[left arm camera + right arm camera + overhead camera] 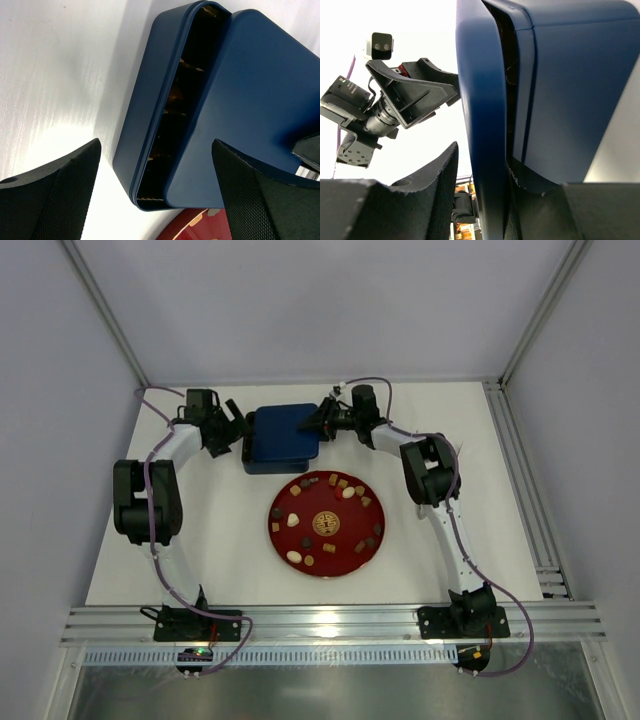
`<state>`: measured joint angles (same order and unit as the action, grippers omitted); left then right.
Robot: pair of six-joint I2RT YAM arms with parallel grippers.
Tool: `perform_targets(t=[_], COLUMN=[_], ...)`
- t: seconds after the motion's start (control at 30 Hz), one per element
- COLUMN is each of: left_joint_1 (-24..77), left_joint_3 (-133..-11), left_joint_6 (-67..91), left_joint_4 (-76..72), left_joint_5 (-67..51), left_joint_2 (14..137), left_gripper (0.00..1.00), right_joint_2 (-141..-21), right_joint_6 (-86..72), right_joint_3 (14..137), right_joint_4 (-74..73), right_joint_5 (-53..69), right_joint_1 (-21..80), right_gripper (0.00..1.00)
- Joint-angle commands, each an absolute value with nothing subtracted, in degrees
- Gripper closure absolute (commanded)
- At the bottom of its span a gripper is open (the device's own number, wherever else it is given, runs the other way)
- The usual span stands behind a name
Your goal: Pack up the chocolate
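Chocolate [348, 492] on plate [350, 525]; right gripper [310, 426] straddles lid edge; lid [260, 100] askew.

Smooth dark-blue coat on the tin [145, 115], matt with a soft sheen along its rounded wall; metal or plastic, I can't tell. The lid [270, 100] has the same satin blue. My left fingers [250, 200] are matt black, finely dimpled like grip rubber. The white table [55, 75] looks smooth, faintly streaked, catching glare. The red plate [340, 552] on the near side is glossy. The rail [330, 622] along the near edge is bare silvery metal.
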<state>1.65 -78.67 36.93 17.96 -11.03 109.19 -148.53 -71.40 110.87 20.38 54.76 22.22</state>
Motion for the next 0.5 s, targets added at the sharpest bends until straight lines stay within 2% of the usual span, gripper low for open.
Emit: perform_targets(t=[0.0, 0.47], left_joint_1=[1.85, 2.11], left_joint_3=[-79.28, -79.45], left_joint_6=[35.6, 35.6], left_joint_4=[17.4, 17.58], left_joint_5=[-10.37, -10.64], left_joint_2=[109.42, 109.6], left_gripper=[0.11, 0.11], right_joint_2=[-143.09, -142.65], right_joint_6=[-67.77, -56.52], right_joint_3=[111.18, 116.45], right_joint_4=[16.62, -1.91], right_joint_5=[55.02, 52.12], right_joint_1=[22.24, 22.15], right_gripper=[0.62, 0.58])
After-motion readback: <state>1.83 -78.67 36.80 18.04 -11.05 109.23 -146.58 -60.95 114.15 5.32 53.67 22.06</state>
